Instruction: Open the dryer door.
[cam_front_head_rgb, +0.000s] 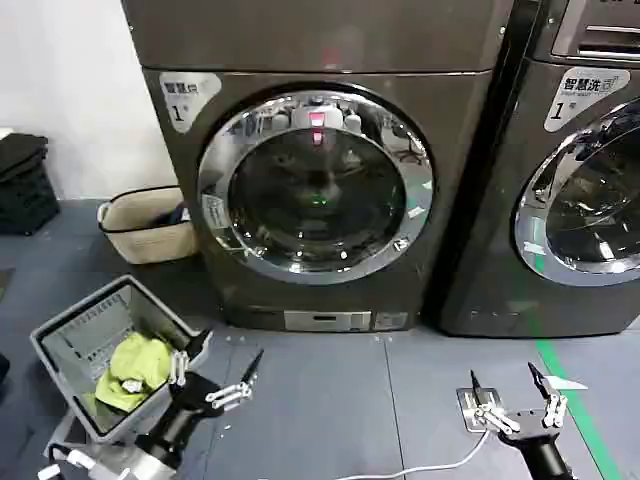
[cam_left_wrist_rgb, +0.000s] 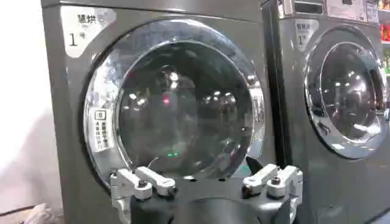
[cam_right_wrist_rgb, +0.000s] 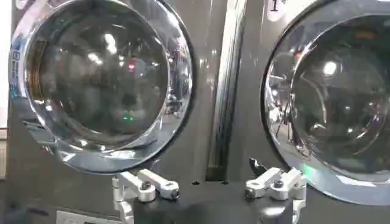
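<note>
From the head camera I see the dryer door shut, both my left gripper and right gripper low, spread and empty, well short of it; each wrist camera seemingly faces that door.

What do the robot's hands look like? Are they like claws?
A bit! The left hand and right hand each have two thin fingers: silvery-white linkage bars ending in pointed black tips. They sit on black wrists, and a white cable runs across the floor near the right one.
</note>
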